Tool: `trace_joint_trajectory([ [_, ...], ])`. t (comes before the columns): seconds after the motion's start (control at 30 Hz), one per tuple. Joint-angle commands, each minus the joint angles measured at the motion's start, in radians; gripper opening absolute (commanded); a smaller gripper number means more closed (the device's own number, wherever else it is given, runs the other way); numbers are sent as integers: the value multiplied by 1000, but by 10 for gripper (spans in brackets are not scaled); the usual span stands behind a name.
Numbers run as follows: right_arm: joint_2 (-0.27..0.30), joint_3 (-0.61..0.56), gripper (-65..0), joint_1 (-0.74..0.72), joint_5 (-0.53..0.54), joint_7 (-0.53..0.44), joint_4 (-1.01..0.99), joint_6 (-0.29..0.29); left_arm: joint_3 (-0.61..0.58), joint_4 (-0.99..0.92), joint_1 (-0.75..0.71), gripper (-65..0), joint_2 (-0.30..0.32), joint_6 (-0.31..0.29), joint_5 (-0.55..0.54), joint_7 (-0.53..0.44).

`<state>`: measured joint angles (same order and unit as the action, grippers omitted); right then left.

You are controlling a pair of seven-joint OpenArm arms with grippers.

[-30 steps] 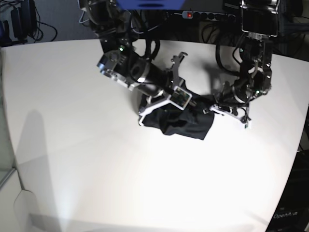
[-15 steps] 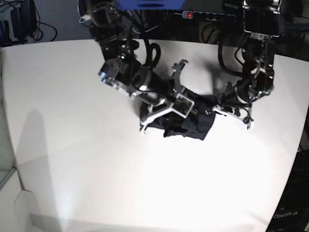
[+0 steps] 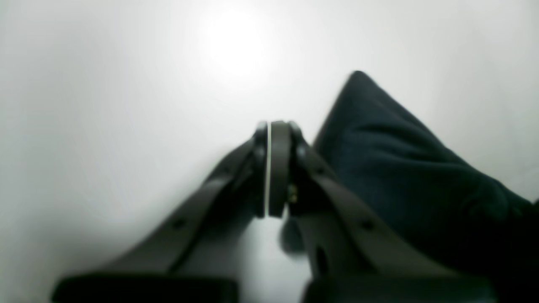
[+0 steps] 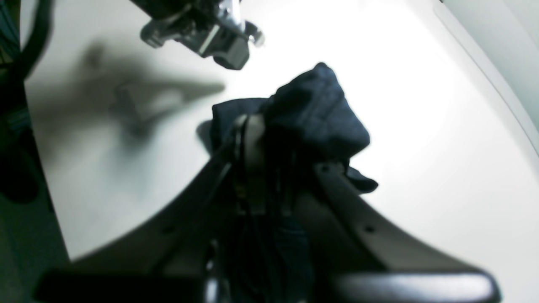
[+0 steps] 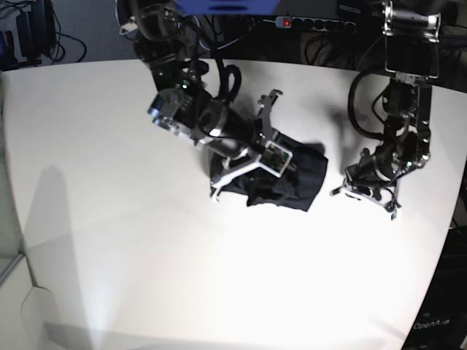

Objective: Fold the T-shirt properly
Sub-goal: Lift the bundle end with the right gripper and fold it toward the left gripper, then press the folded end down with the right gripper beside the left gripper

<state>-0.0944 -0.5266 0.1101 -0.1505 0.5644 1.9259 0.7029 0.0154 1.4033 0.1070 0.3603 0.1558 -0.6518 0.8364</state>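
The black T-shirt [image 5: 300, 187] lies bunched in a small heap on the white table [image 5: 146, 240], right of centre. My right gripper [image 5: 287, 169] is high above the heap's middle. In the right wrist view it [image 4: 269, 147] is shut on a fold of the T-shirt [image 4: 320, 109]. My left gripper [image 5: 363, 194] is above the bare table, apart from the heap's right edge. In the left wrist view it [image 3: 269, 168] is shut and empty, with its pads touching, and the T-shirt [image 3: 400, 168] lies to its right.
Black cables and a power strip [image 5: 314, 22] run along the table's far edge. The table's curved edge [image 4: 484, 71] shows in the right wrist view. My left arm's gripper [image 4: 210, 29] shows at the top of that view.
My left gripper has come off the T-shirt's right edge and moved right and towards the front, now empty above the table. The right arm has barely moved.
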Motion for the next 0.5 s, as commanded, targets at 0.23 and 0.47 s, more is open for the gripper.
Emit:
trace_joint_trajectory([
  [0.23,-17,-2,-644,-16,13,-30,-16,-5,-136,-72,90,-642,-7,-5,-7,-30],
  [0.47,-18,-3,-643,-62,16,-30,-46,-5,-239,-74,86,-642,-19,-5,-7,-98],
])
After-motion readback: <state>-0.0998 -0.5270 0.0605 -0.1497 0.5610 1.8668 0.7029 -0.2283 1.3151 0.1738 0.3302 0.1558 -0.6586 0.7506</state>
